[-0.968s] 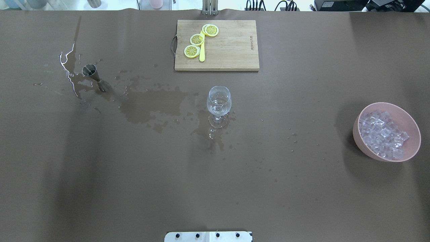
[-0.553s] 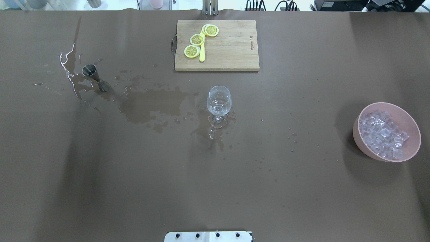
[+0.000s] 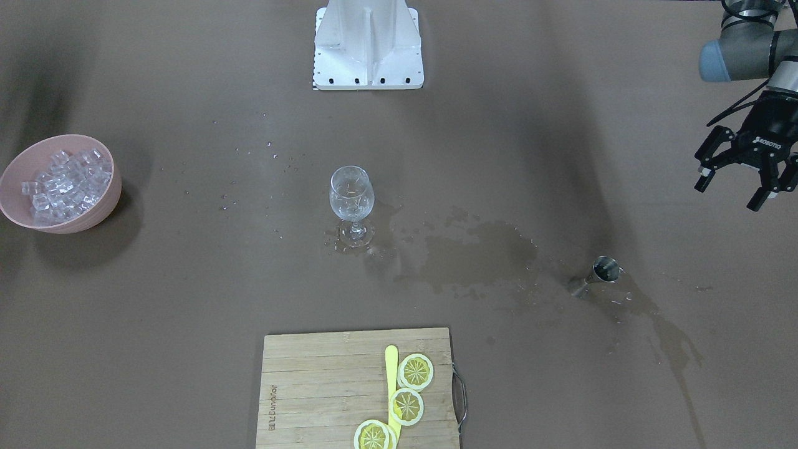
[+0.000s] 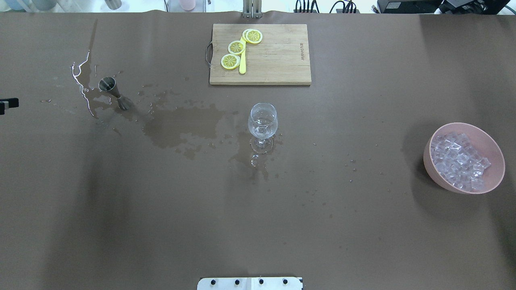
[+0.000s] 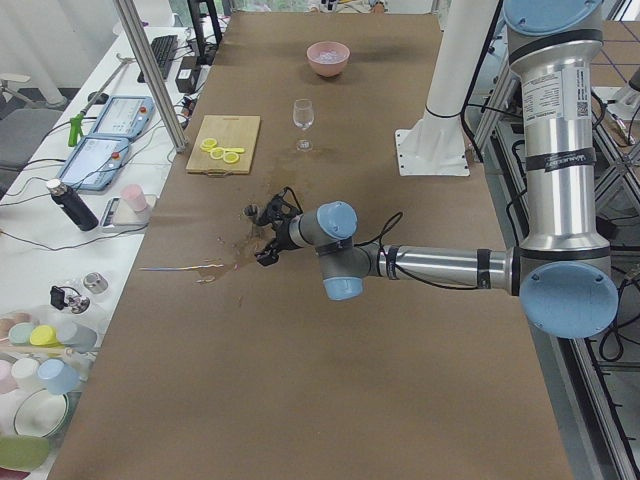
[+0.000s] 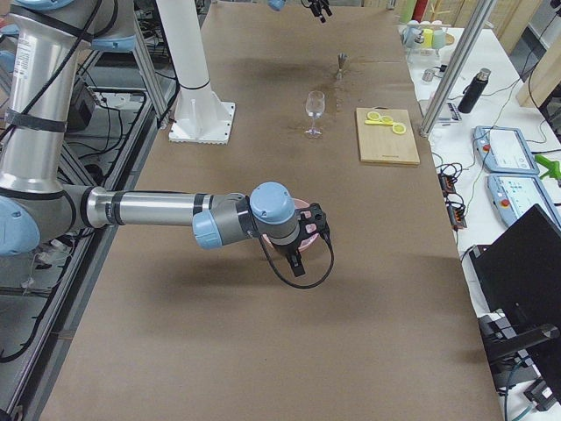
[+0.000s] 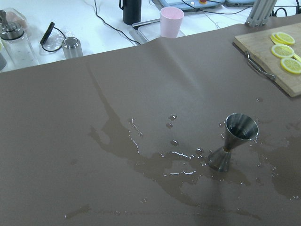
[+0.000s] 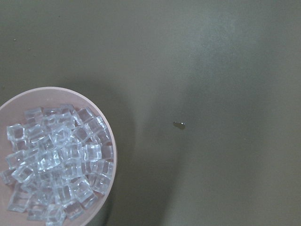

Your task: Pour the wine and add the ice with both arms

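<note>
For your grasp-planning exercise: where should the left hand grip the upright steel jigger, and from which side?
Probably the narrow waist of the jigger, approached level from the side where the open left hand hovers. It stands upright, open cup up, and the cones flaring above and below the waist should keep the grip from sliding.

"robotiq" on the left hand
</note>
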